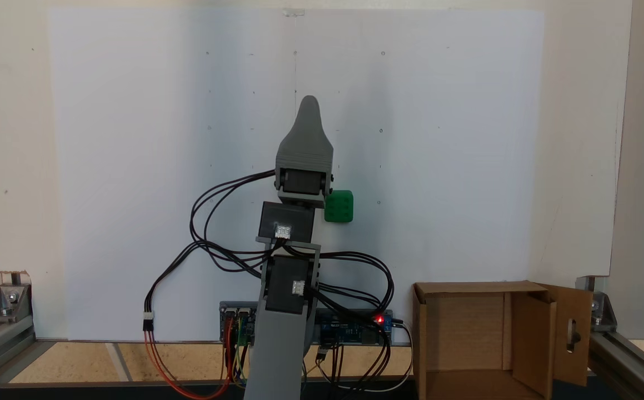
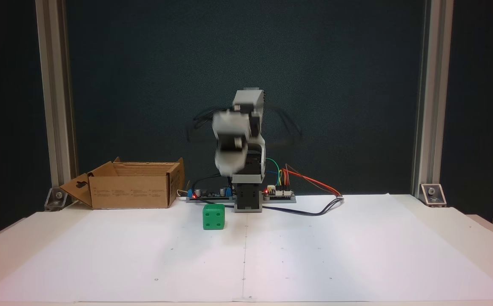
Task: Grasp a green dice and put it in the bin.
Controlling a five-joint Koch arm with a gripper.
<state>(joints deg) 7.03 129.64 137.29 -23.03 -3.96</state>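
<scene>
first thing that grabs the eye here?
The green dice, the one bright thing on the white sheet, sits just in front of the arm's base. Next, the grey gripper reaching out above the sheet, not on the dice. Then the open cardboard bin beside the base.

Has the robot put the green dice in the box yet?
Not yet. Nothing looks done: the green dice sits on the white paper, apart from the arm, and the bin looks empty in a fixed view. In hand: nothing; the gripper is up off the table, blurred in the front view, beside the dice rather than around it. Left: grab the dice, carry it over, drop it in.
</scene>
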